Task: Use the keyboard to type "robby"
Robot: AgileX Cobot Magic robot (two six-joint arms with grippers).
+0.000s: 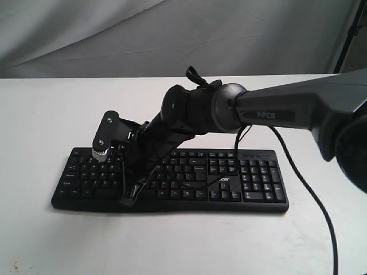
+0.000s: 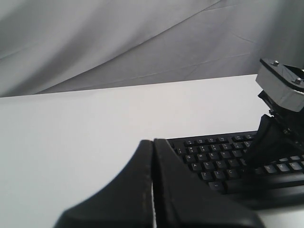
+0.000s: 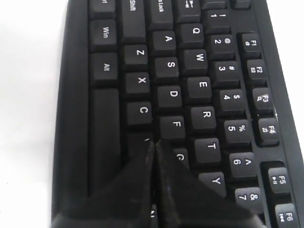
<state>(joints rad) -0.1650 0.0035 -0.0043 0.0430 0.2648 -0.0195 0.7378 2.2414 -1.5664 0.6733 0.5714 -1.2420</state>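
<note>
A: Keyboard (image 1: 252, 183)?
B: Flat on the white counter (image 1: 51, 109).
A: Right gripper (image 3: 153, 142)?
B: Jaws closed, tips by the C and F keys.
A: Left gripper (image 2: 153, 142)?
B: Jaws closed, over the counter beside the keyboard.

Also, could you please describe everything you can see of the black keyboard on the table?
The keyboard is a wide, black, plastic-looking full-size board with small white legends, a number pad at its right end in the exterior view and a white acer logo. It lies flat on the white table, long side facing the camera. The right gripper, jaws shut, points down over its left half near the C, F and G keys; whether the tip touches a key cannot be told.
</note>
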